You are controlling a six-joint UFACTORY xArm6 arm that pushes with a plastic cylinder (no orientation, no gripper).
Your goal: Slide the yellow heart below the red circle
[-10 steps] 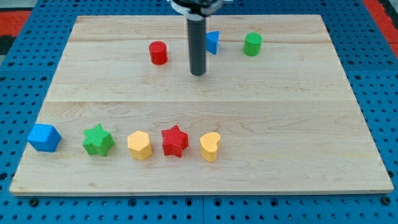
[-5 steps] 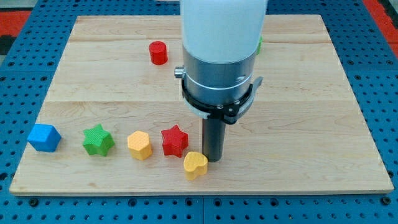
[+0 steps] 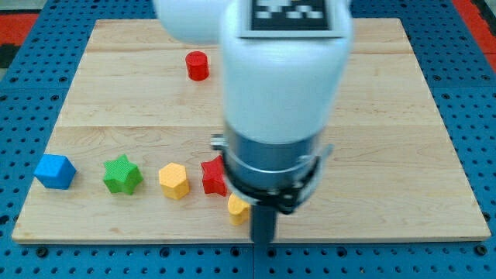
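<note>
The yellow heart (image 3: pixel 237 208) lies near the view's bottom edge of the wooden board, mostly hidden behind the arm; only its left part shows. The red circle (image 3: pixel 198 66) stands near the view's top, left of centre. My tip (image 3: pixel 263 240) is at the board's bottom edge, just right of and below the yellow heart, close to or touching it. The large white arm body fills the view's centre.
A blue cube (image 3: pixel 54 171), a green star (image 3: pixel 122 175), a yellow hexagon (image 3: pixel 173 181) and a red star (image 3: pixel 212 176), partly hidden by the arm, line up along the view's bottom left. The board's bottom edge (image 3: pixel 155 235) is close to my tip.
The arm has moved from the view's top centre down to the bottom edge. The yellow heart was pushed left and downward. The blue triangle and green block at the top are now hidden.
</note>
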